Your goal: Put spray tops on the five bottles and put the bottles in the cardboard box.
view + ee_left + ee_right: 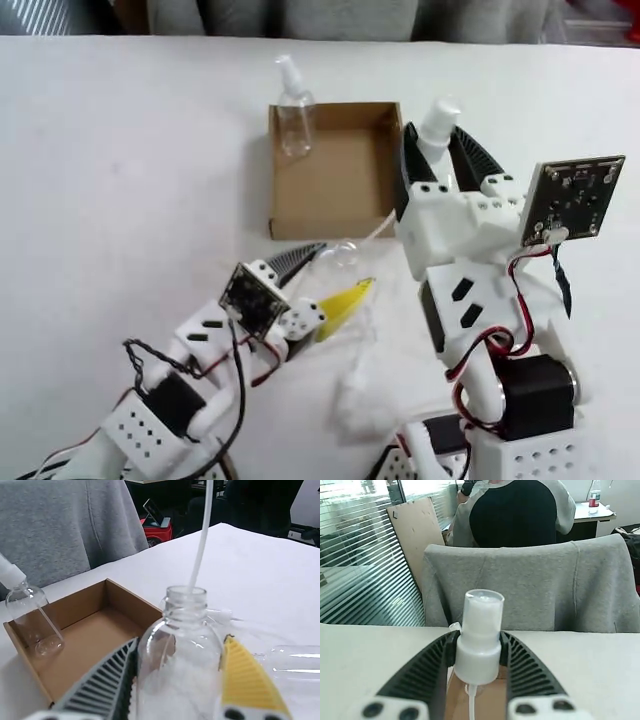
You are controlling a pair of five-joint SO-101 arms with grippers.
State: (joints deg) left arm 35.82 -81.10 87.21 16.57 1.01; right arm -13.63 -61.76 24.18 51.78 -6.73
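L gripper point(343, 267): closed on a clear bottle, dark finger on one side, yellow finger on the other.
Held bottle point(177, 680): upright, uncapped, mouth open. Sits just near of the box's near-right corner.
R gripper point(479, 639): black fingers clamped on the spray top's collar. Held up just right of the box's right wall.
Spray top point(480, 625): white, upright, nozzle cap above the fingers.
Tube point(197, 545): thin and white, hangs from the spray top. Lower end is at the held bottle's mouth; depth inside can't be told.
Capped bottle point(295, 118): clear w/ white top, stands in the box's far-left corner.
Cardboard box point(340, 190): brown, open-topped, mid-table. Rest of its floor is bare.
Lying bottle point(295, 659): clear, on its side on the table just beside the held bottle.
Other clear items point(355, 400): near centre, between the arm bases. Too faint to count.
Print: circuit board point(578, 198) on R wrist has tiny marks, too small to read.
Table point(120, 180): white. Wide surface left of the box; far edge runs close behind it.
Grey cloth point(535, 585): over a chair back past the table's far edge.
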